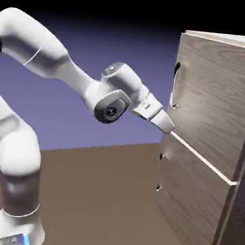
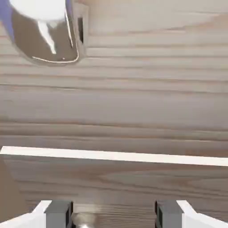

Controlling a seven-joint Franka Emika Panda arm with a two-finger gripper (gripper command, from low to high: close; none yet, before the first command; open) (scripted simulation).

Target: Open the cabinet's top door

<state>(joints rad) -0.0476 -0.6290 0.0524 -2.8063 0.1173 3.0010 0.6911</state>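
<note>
The cabinet (image 1: 213,146) of grey-brown wood grain stands at the exterior view's right. Its top door (image 1: 214,98) is flush and shut above the pale seam (image 1: 201,156). A dark curved handle (image 1: 175,85) sits by the door's far, left edge. My gripper (image 1: 169,129) points at the cabinet front just below that handle, about level with the seam, close to the wood. In the hand view the shiny handle (image 2: 44,31) is at the top left and the seam (image 2: 111,156) runs across. The fingertips (image 2: 58,213) stand apart and open with nothing held.
The lower panel (image 1: 189,208) carries small round fittings (image 1: 157,188); one fitting (image 2: 84,219) shows by the left fingertip in the hand view. The brown table (image 1: 98,208) stretches in front of the cabinet, with the arm's base at the lower left.
</note>
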